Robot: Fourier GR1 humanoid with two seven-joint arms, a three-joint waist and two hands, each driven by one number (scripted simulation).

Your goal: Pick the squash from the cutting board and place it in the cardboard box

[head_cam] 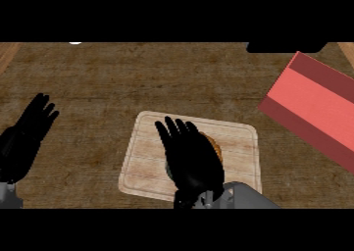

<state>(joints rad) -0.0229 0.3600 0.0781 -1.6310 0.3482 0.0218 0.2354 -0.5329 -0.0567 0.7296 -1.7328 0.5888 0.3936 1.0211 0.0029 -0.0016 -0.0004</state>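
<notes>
A pale wooden cutting board point(237, 142) lies on the counter at the middle. On it an orange-brown squash point(214, 145) shows only as a sliver; my right hand point(190, 159) hovers over it, fingers straight and pointing away, hiding most of it. I cannot tell whether the hand touches the squash. A red box point(317, 110) with an angled open flap stands at the right, partly cut off by the view's edge. My left hand point(24, 135) rests open at the far left, fingers up, well away from the board.
The dark brown wooden counter point(136, 78) stretches around the board. A black object point(284, 47) sits at the top right edge, and a small white spot point(76, 43) at the top left.
</notes>
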